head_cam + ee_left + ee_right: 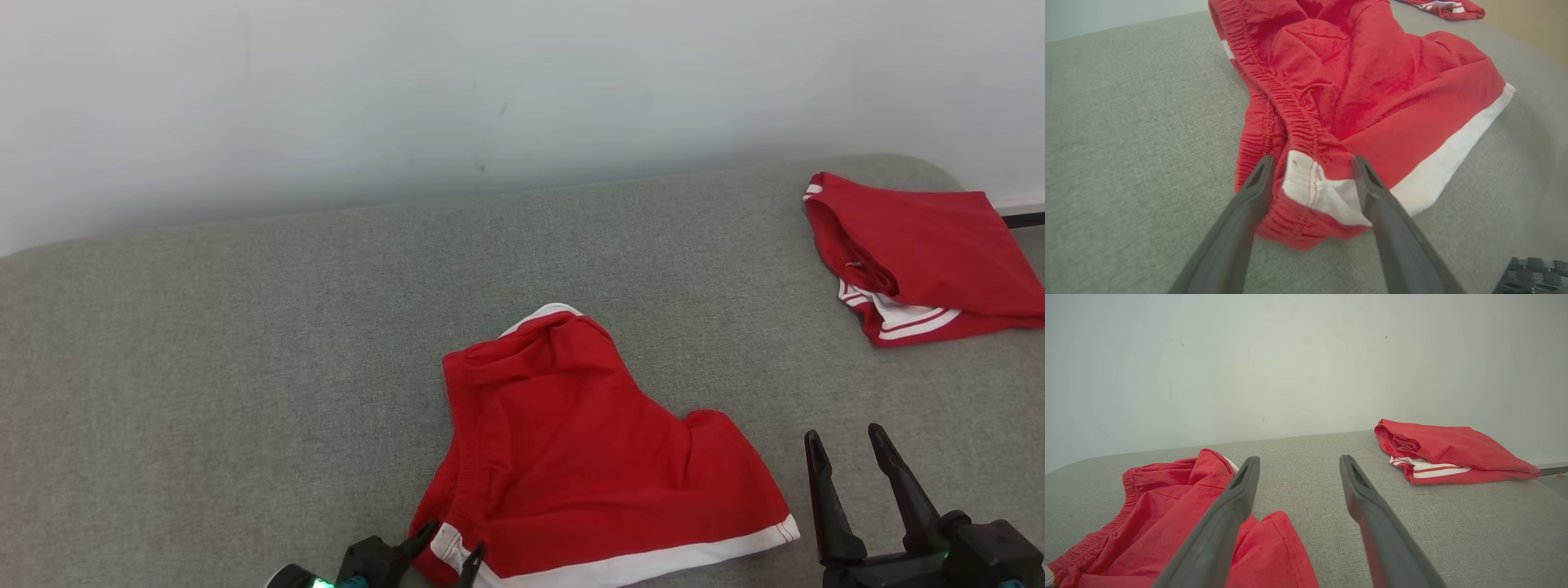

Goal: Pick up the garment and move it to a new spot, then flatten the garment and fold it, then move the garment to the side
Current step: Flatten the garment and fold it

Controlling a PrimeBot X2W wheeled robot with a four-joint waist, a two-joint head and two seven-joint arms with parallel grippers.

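Two grippers spread wide: left gripper (1313,160) straddles the garment (571,457) hem (right gripper (843,434) empty).

Garment (588,457): red, white hem band. Second garment (931,245): red, white band with red stripes. Padded surface (204,367): grey, fine weave. Wall (408,82): off-white. Right gripper (844,434) fingers: black.

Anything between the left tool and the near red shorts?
Nothing visible. The left tool is open, its fingers either side of the white-trimmed corner of the red shorts lying on the grey cushion.
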